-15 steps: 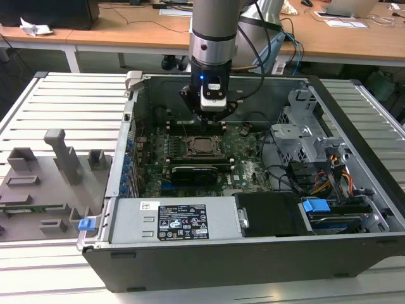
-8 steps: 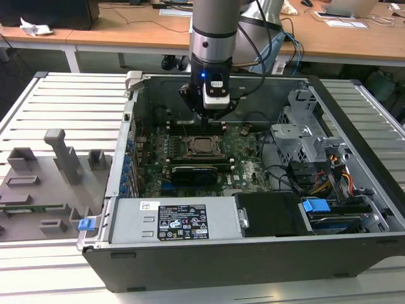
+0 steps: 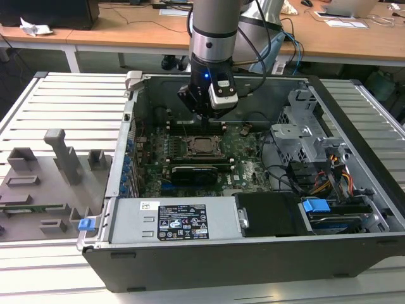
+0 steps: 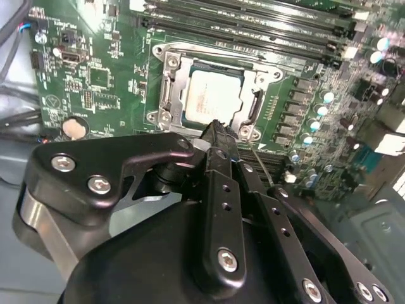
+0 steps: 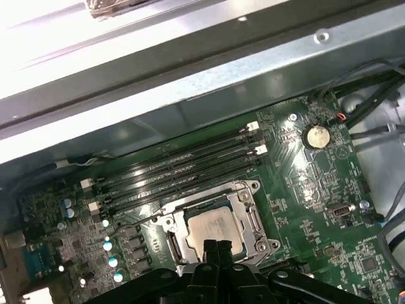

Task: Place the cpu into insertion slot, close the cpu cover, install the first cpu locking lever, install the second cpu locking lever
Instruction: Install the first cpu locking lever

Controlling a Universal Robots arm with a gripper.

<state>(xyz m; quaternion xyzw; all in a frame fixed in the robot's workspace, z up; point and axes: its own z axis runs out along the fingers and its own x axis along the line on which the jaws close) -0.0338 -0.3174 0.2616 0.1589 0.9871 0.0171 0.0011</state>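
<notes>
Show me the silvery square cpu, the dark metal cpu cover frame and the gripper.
silvery square cpu (image 4: 212, 102): second wrist view, metal top.
dark metal cpu cover frame (image 4: 171, 95): second wrist view, side rail.
gripper (image 4: 215, 128): second wrist view, fingertip end.

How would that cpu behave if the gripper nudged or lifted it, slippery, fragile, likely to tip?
The cpu is flat with a smooth metal top, so probably slippery and hard to pinch. It lies low inside the cpu cover, so a sideways nudge likely wouldn't shift or tip it. It looks light and thin; the gripper should press gently.
</notes>
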